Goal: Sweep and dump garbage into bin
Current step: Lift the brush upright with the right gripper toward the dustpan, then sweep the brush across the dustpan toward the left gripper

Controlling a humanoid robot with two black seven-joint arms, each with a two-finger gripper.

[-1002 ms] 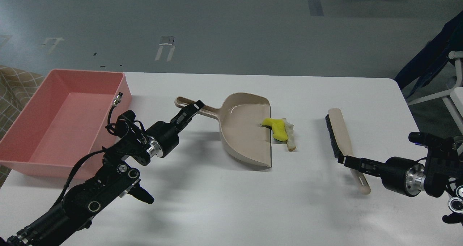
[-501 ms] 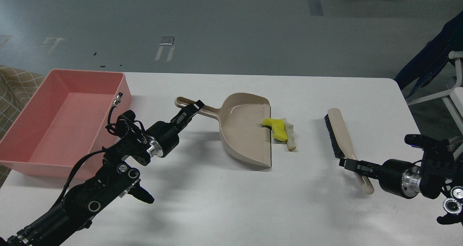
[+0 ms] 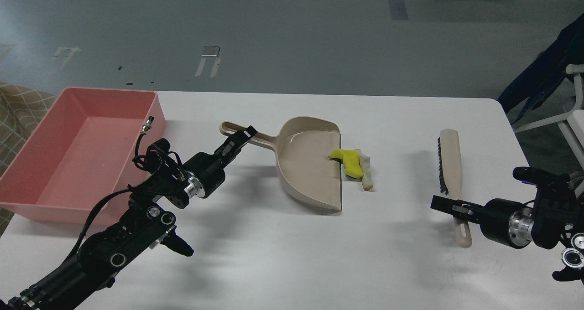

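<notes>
The garbage lies at the open lip of the beige dustpan (image 3: 305, 164): a yellow spongy piece (image 3: 349, 160) partly over the lip, with a white crusted slice (image 3: 366, 171) under and just right of it. My left gripper (image 3: 242, 136) is shut on the dustpan's handle (image 3: 246, 134). The pink bin (image 3: 82, 159) stands at the far left of the table and nothing shows inside it. My right gripper (image 3: 445, 204) is shut on the handle of a beige brush (image 3: 451, 159) with black bristles, which is held just above the table to the right of the garbage, clear of it.
The white table (image 3: 292, 255) ends just beyond the bin and dustpan. A chair with dark cloth (image 3: 547, 73) stands off the right edge. Checked fabric (image 3: 18, 105) shows behind the bin.
The brush has swung with my right gripper: its head moved right and away from the garbage, and it now points nearly straight away from me. The left arm, dustpan and garbage have not moved.
</notes>
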